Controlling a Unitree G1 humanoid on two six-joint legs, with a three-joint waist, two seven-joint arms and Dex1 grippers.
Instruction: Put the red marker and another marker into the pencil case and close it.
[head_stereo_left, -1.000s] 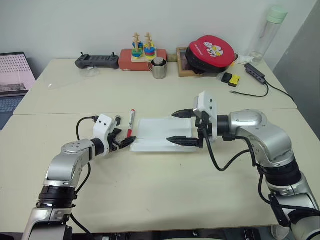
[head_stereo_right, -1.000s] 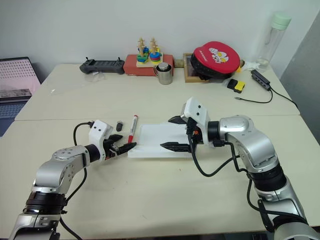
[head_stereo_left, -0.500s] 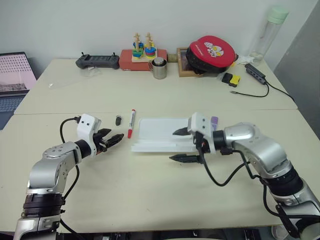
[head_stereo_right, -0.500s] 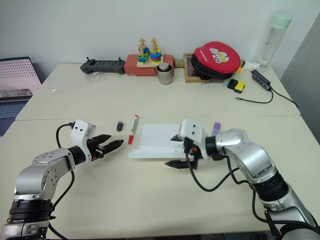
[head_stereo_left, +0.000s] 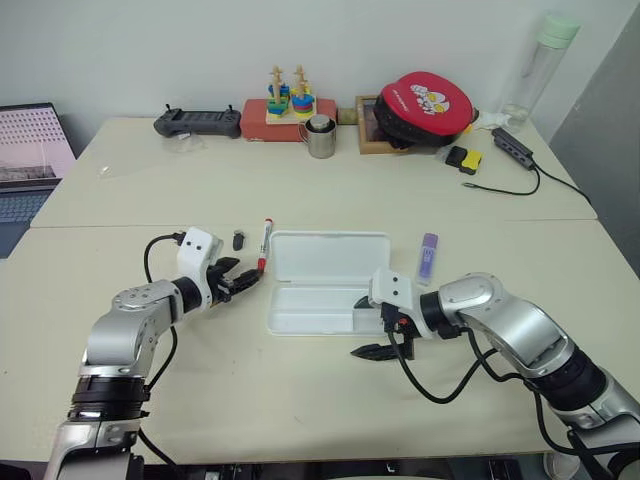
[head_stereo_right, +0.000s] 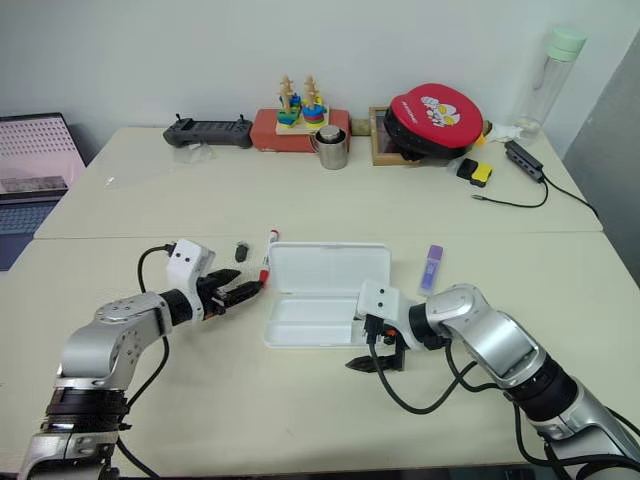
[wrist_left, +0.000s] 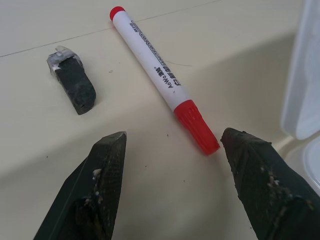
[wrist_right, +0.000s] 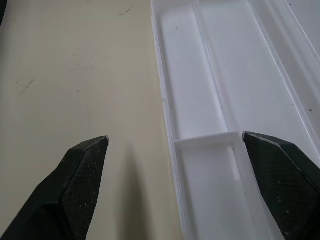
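Note:
The pencil case (head_stereo_left: 318, 312) lies open mid-table, its lid (head_stereo_left: 330, 255) flat behind the divided tray, and the tray has nothing in it. The red marker (head_stereo_left: 264, 243) lies just left of the lid, red cap towards me, also seen in the left wrist view (wrist_left: 160, 75). The other marker, a short purple highlighter (head_stereo_left: 428, 257), lies right of the case. My left gripper (head_stereo_left: 240, 283) is open, its tips just short of the red cap and off it. My right gripper (head_stereo_left: 372, 327) is open at the tray's front right corner, one finger over the tray (wrist_right: 220, 100), and holds nothing.
A small black cap (head_stereo_left: 238, 240) lies left of the red marker. Along the table's back stand a controller (head_stereo_left: 196, 122), a stacking toy (head_stereo_left: 285, 98), a metal cup (head_stereo_left: 320, 137), a red pouch (head_stereo_left: 425, 100) and a bottle (head_stereo_left: 535, 65). A laptop (head_stereo_left: 30, 150) sits far left.
The case's lid has swung open and now lies flat. My right gripper has sunk from above the case to its front right corner. My left gripper drew back, then returned towards the marker.

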